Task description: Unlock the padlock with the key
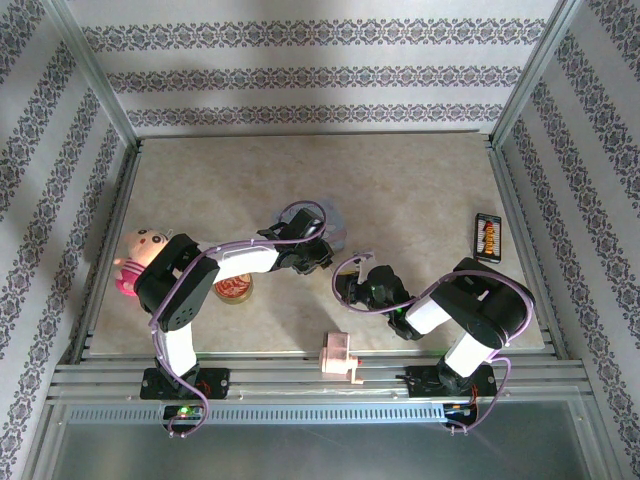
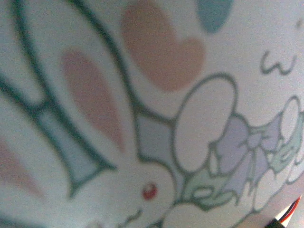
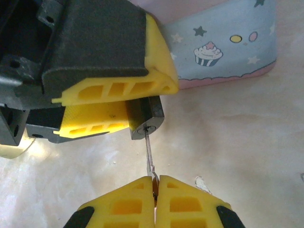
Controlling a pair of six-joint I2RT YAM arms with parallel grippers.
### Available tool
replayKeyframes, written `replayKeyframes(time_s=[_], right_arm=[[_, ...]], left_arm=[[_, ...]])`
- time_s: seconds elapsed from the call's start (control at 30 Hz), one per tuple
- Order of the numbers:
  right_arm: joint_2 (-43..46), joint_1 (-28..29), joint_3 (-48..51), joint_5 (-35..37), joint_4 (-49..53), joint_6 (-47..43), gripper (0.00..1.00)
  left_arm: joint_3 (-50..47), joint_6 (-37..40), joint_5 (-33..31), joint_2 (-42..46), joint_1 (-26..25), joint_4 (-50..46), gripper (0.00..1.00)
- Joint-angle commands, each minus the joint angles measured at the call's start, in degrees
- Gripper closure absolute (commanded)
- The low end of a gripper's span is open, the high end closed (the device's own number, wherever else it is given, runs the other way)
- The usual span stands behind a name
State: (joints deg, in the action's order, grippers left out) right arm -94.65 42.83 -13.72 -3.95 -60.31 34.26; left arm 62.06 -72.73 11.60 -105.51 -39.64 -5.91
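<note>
Okay, started closest in on the right wrist view: found the right pincer [image 3: 155, 183] squeezed fully shut on the bow end of the key [image 3: 149, 151], with just the thin blade poking out past the yellow fingertips. Followed that blade straight up and away from the pincer to the padlock [image 3: 145, 118], and caught the tip right at the keyhole in the near face. Couldn't tell how deep, if in at all. Checked the key's long axis against the lock body: pretty much in line, with only a slight lean. Saw the padlock clamped across its dark body by the left pincer [image 3: 142, 102], jaws closed down on it. Couldn't make out the shackle behind those fingers, or any contact with the counter [image 3: 228, 142]. Pegged the right arm as the nearer one for the next bit: push further along that same line, then twist, with the left simply bracing. Worried a little about bending such a skinny blade with any off-axis shove. Further back, spotted the pale blue tin [image 3: 228, 42] just behind the left pincer, cupcake print and all.
</note>
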Motion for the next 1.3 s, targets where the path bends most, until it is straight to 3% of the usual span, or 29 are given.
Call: replayKeyframes(time_s=[0.0,1.27], right_arm=[[1.0,-0.5,0.7,-0.1,-2.9,-0.2,1.00],[0.1,-1.3,-0.7,1.2,-2.9,0.1,1.00]], left_arm=[[1.6,-1.4,0.6,-1.3,0.4,1.9,0.95],[0.5,-0.9,1.7,-0.9,0.4,2.9,0.96]])
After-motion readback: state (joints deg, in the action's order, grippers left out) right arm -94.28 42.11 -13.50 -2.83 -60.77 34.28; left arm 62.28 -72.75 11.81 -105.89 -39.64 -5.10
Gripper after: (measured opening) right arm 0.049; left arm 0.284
